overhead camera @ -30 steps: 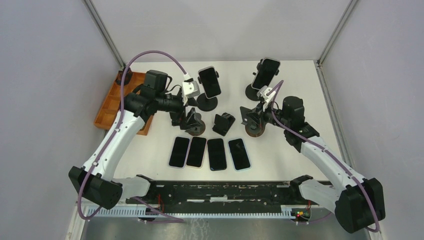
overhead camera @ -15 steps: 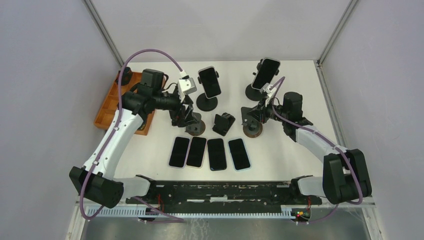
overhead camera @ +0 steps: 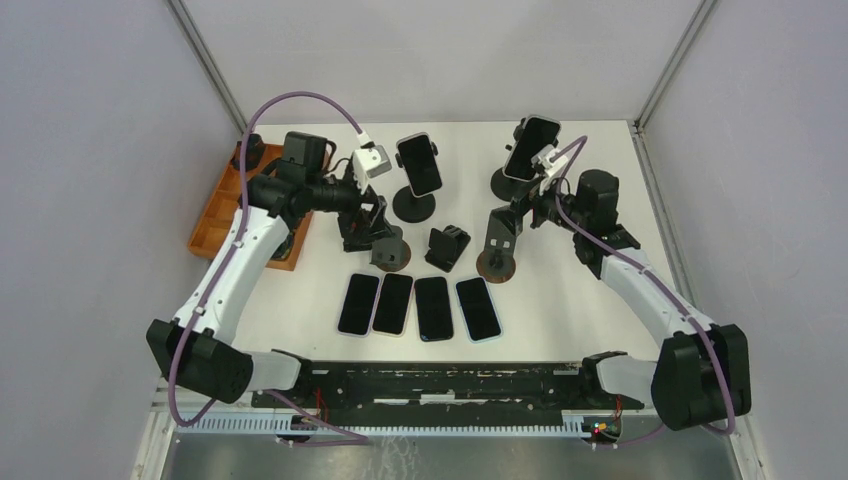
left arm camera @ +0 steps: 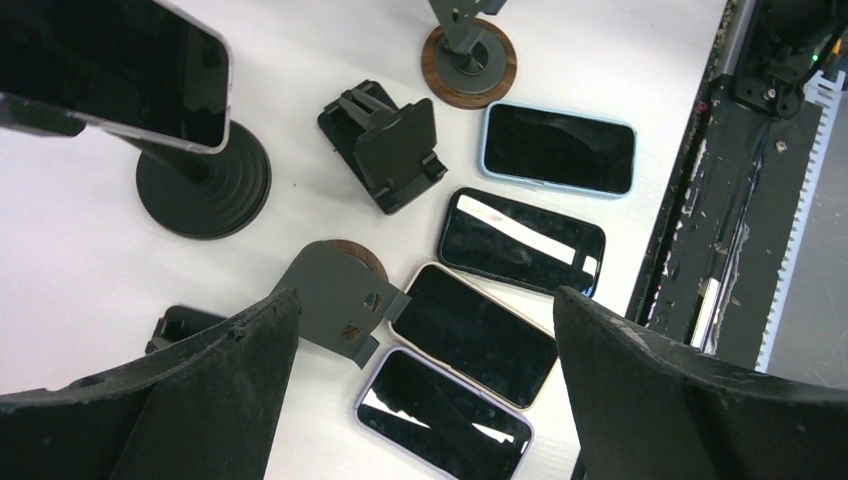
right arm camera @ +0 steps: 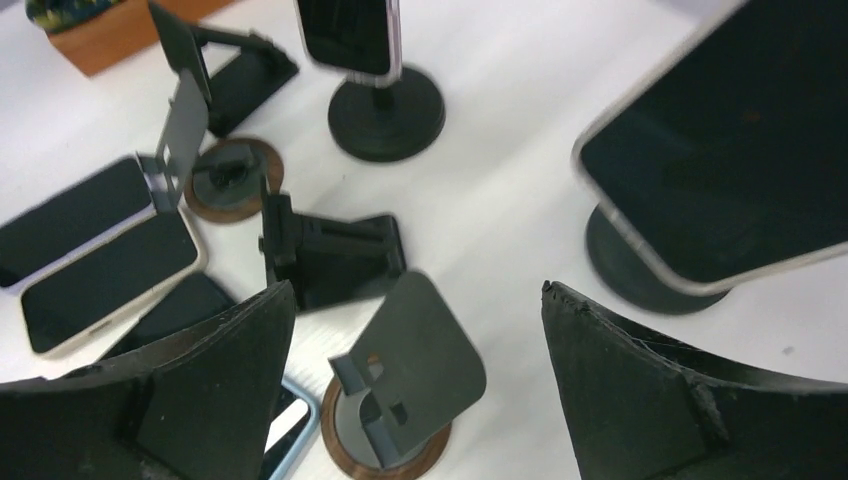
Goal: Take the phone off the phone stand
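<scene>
**Lifting the Right-Rear Phone Out of Its Stand**

The right hand [right arm camera: 417,292] is hanging open, its fingers [right arm camera: 640,380] spread wide and gripping nothing. The left hand [left arm camera: 425,296] is likewise standing open and empty. Two phones are sitting in stands at the back of the surface [overhead camera: 310,290]. The right-rear phone [right arm camera: 720,160] is just beyond the right hand, and the centre-rear phone [left arm camera: 110,65] is just beyond the left hand.

Procedure, judged from this position: the right hand is sitting best placed for the right-rear phone.
- Approach across the long edges, so that both fingers are closing on the case and not on the glass.
- The phone is leaning on the right-rear stand [right arm camera: 630,270]. Pull along that lean, up and out of the cradle.
- How the cradle is holding the phone is not clear from these views, so expect some drag and check that the base is not lifting.

Clearances:
- An empty wood-based stand [right arm camera: 400,400] is standing directly under the right hand, with a folding stand [right arm camera: 335,255] beside it. Keep the wrist above both.
- Four flat phones [overhead camera: 433,308] are lying in a row toward the near edge, leaving bare room to their right for set-down.
- The rear edge and the enclosure wall [overhead camera: 740,150] are lying close behind the stand, so withdraw toward the near side.
- An orange tray [overhead camera: 210,235] is occupying the left edge.
</scene>
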